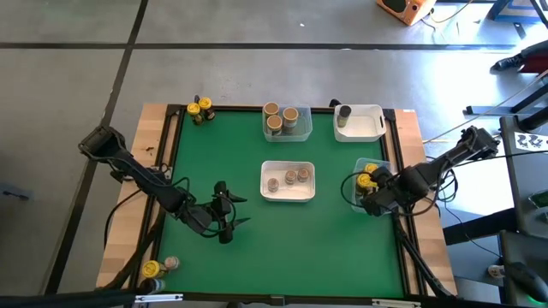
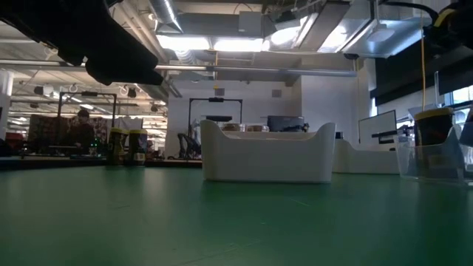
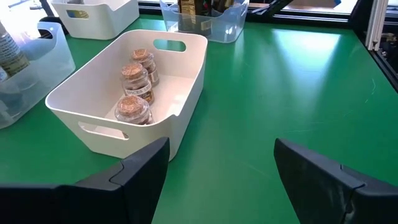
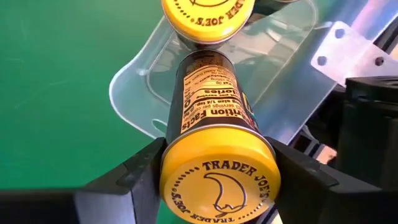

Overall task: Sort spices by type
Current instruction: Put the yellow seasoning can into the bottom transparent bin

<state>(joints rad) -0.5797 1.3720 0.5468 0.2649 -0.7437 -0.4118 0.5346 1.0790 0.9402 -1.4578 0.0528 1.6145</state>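
Note:
My right gripper (image 1: 370, 185) is shut on a spice jar with a yellow lid (image 4: 214, 143), above the clear tray (image 4: 140, 81) at the table's right edge. A second yellow-lidded jar (image 4: 208, 15) stands in that tray. A white tray (image 1: 288, 195) at the centre holds three tan-lidded jars (image 3: 135, 87). My left gripper (image 3: 221, 155) stands open over the green mat (image 1: 282, 239), to the near left of the white tray, with nothing between its fingers. My right gripper pinches the jar at its yellow lid (image 4: 177, 177), one finger (image 4: 140, 171) on each side of it. The fingers come from above, pointing down. The jar hangs upright below them, lid up, its lower end over the clear tray; whether it touches the tray I cannot tell.
A clear tray (image 1: 301, 133) with three tan-lidded jars and a white tray (image 1: 364, 133) with one dark-lidded jar stand at the far edge. Yellow-lidded jars (image 1: 200, 109) stand on the far left corner, and more jars (image 1: 158, 268) on the near left corner. Open mat lies near the front.

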